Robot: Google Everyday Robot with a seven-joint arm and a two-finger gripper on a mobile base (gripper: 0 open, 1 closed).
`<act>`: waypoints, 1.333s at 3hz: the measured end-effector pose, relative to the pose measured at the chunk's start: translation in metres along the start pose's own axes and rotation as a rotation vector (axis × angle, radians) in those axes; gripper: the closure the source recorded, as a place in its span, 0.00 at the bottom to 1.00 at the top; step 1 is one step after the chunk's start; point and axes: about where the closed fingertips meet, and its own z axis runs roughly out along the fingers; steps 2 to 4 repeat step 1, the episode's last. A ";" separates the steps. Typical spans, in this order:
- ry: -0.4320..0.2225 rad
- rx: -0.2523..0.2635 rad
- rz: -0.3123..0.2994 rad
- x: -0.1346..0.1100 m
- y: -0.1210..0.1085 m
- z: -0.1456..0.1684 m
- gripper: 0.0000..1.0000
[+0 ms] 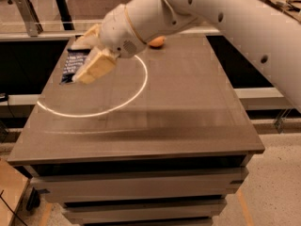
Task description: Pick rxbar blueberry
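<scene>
The rxbar blueberry (71,66) is a flat dark blue bar with white text. It sits between the two cream fingers (96,66) of my gripper (83,55), over the table's far left part. The gripper is shut on the bar and appears to hold it a little above the brown tabletop (178,107). Only the bar's left part shows; the rest is hidden behind the lower finger. My white arm (216,18) reaches in from the upper right.
An orange round fruit (156,42) lies at the table's far edge, just right of my wrist. A bright white ring of light (139,86) crosses the tabletop. The table's left edge is close to the bar. Rails and shelving stand behind the table.
</scene>
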 end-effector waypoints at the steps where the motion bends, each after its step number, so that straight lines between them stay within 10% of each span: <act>1: -0.011 0.014 -0.010 -0.008 -0.005 -0.005 1.00; 4: -0.011 0.014 -0.010 -0.008 -0.005 -0.005 1.00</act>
